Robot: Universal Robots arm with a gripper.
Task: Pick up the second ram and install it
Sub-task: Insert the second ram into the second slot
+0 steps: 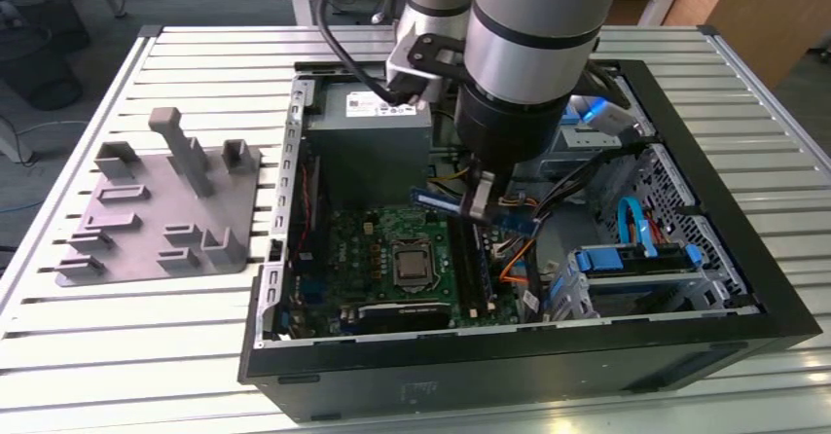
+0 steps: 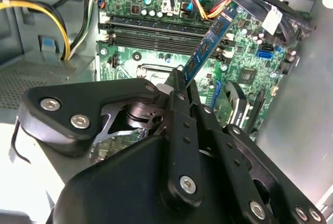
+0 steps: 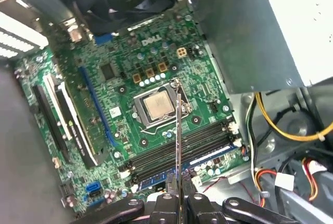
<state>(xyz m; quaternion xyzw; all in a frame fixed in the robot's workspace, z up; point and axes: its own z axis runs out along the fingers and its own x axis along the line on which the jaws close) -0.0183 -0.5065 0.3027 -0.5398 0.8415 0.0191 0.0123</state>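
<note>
Closest to the lens in both wrist views is the one gripper (image 2: 180,81) (image 3: 179,199), its fingers clenched on one memory stick, the second ram (image 2: 210,39) (image 3: 177,130). In the exterior view one slatted table (image 1: 130,356) carries one open computer case (image 1: 520,356). One grey plate (image 1: 143,220) with upright posts lies on the table at the exterior view's left of the case. Inside the case sits one green motherboard (image 1: 377,249) with one processor (image 3: 156,104). What look like four long memory slots (image 3: 208,138) lie side by side near the processor. The second ram (image 1: 435,198) hangs tilted above the board, over the slots and clear of them.
</note>
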